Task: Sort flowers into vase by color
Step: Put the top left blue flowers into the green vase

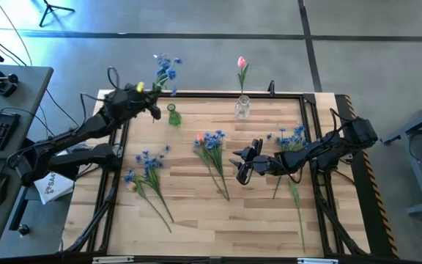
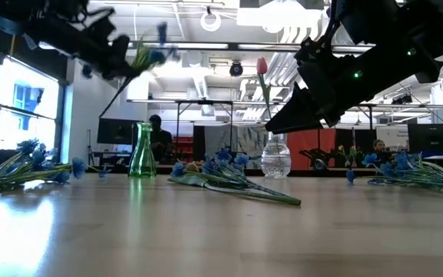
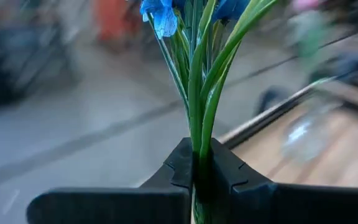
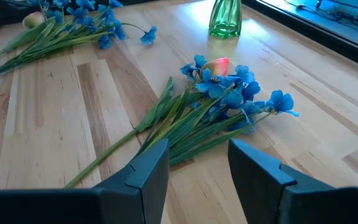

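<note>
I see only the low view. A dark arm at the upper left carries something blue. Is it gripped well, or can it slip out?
Observer: It looks gripped. In the left wrist view the left tool is shut on the green stems of the held blue bunch.
Operator: Is the green vase directly under it?
Observer: No. From above, the left tool is beside the green vase, and the blossoms reach beyond the table's far edge.
Operator: And the right tool?
Observer: The right tool is open and empty. It points at a lying blue bunch, which has a pink bud among its blossoms.
</note>
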`<move>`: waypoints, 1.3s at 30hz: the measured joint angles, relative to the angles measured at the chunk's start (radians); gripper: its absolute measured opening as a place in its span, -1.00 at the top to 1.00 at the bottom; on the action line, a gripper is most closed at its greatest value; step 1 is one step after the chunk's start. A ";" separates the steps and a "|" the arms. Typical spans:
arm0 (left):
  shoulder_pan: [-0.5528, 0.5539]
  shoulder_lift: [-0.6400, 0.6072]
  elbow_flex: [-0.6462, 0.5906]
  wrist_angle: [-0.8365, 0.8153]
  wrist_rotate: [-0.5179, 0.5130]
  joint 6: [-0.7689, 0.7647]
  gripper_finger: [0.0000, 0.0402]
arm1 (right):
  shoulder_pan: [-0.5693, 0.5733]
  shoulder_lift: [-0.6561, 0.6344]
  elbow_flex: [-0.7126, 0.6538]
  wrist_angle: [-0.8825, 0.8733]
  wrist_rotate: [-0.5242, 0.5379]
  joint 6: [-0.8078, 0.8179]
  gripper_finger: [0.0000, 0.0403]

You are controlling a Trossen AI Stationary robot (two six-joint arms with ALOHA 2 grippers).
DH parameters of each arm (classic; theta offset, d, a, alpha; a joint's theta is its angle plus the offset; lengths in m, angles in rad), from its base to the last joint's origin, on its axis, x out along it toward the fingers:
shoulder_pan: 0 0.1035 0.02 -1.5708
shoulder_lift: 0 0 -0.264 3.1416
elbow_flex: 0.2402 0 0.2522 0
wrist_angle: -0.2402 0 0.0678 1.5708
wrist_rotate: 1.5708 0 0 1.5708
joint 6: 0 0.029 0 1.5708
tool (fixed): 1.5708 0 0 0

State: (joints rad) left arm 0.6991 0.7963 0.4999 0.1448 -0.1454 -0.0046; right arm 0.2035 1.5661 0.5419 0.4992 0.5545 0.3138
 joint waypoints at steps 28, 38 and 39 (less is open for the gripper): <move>0.126 0.426 -0.013 0.731 0.343 0.083 0.96 | 0.000 0.000 0.000 0.001 -0.002 0.000 0.20; 0.126 0.426 -0.064 0.733 0.344 0.088 0.95 | 0.000 0.000 0.000 0.016 -0.001 -0.004 0.20; 0.126 0.426 -0.065 0.733 0.345 0.088 0.94 | 0.000 0.000 0.000 0.016 -0.001 -0.004 0.20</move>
State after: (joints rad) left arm 0.8253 1.2221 0.4348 0.8780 0.1996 0.0834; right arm 0.2035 1.5658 0.5419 0.5152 0.5533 0.3096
